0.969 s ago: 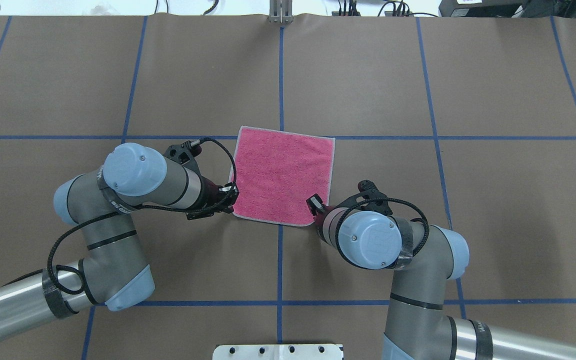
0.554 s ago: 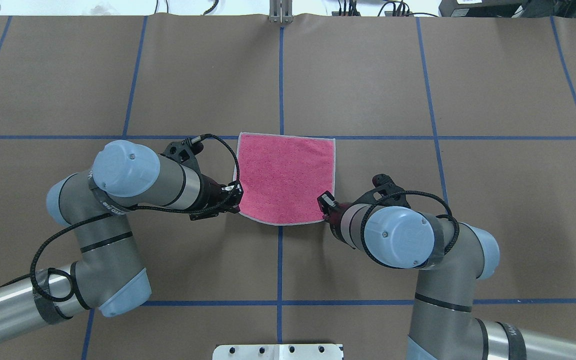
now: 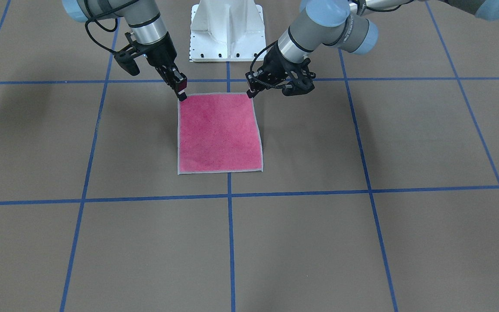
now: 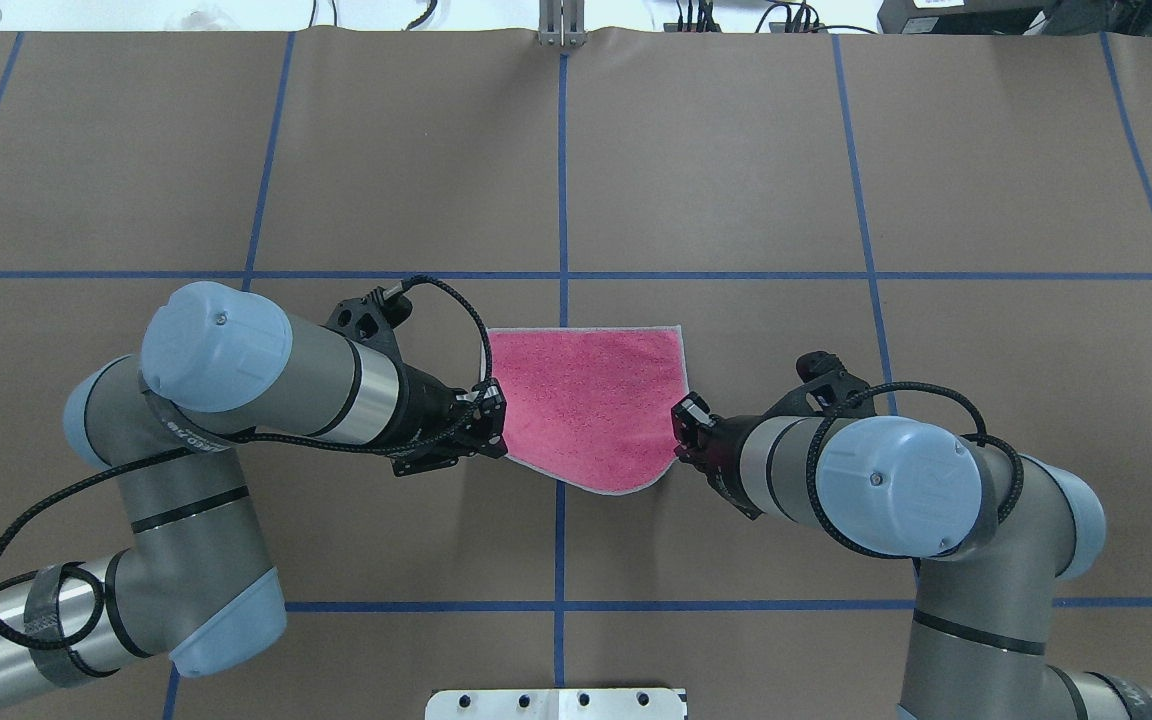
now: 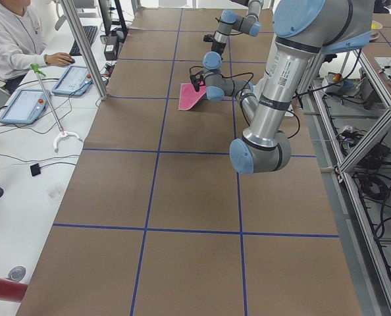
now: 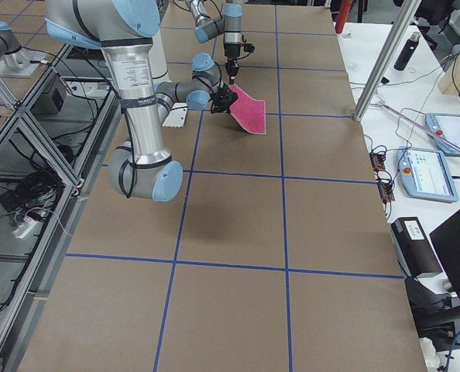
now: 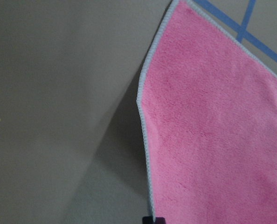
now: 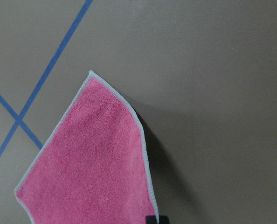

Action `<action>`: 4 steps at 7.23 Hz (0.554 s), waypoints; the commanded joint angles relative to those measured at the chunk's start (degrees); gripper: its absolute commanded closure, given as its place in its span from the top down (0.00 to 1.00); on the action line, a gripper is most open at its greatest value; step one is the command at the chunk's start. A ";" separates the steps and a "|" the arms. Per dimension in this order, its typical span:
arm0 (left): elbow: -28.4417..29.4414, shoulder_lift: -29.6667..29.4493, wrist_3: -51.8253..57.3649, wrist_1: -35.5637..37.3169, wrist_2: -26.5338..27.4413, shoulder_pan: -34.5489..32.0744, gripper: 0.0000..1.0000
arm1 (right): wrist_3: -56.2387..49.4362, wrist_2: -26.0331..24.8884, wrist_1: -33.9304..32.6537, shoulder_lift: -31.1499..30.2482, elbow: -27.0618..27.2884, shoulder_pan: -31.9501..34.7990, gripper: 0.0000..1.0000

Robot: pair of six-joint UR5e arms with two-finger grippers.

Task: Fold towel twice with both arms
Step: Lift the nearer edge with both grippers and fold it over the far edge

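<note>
- In the overhead view the left gripper (image 4: 493,418) sits left of centre in the frame. Its fingers are closed on the towel's near left corner.
- The right gripper (image 4: 684,425) sits right of centre at about the same height, pinching the near right corner.
- At the bottom edge of each wrist view a dark fingertip (image 7: 152,219) (image 8: 156,219) meets the stitched border, and the cloth spreads up and away from it.
- The towel (image 4: 586,400) hangs between the two grippers in the middle of the frame with its pink terry face up, and a light grey stitched border runs round every visible edge.
- Its near edge sags in a rounded curve between the held corners.
- From the sides it slopes: the held edge is raised off the table (image 4: 736,150) and the cloth runs down to the far edge.
- In the front-facing view the towel (image 3: 219,134) looks nearly rectangular at centre frame, and its pile is slightly mottled. The right gripper (image 3: 182,93) is at its upper left corner and the left gripper (image 3: 251,92) at its upper right.
- The far edge is straight and lies flat on the brown table, just short of a crossing of blue tape lines (image 4: 562,274).
</note>
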 commanded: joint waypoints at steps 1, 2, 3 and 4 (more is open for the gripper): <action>1.41 -0.20 -0.37 0.70 0.27 0.26 0.00 | -2.83 -0.05 -0.59 0.91 -2.15 0.32 0.00; 3.86 -0.55 -0.11 0.61 0.45 0.00 0.00 | -3.99 -0.22 -0.59 2.31 -4.34 1.19 0.00; 5.80 -1.08 0.07 0.61 1.41 -0.18 0.00 | -4.09 -0.22 -0.59 4.85 -7.23 1.99 0.00; 7.47 -1.87 0.16 0.52 2.29 -0.35 0.00 | -4.17 -0.22 -0.50 5.74 -8.91 2.78 0.00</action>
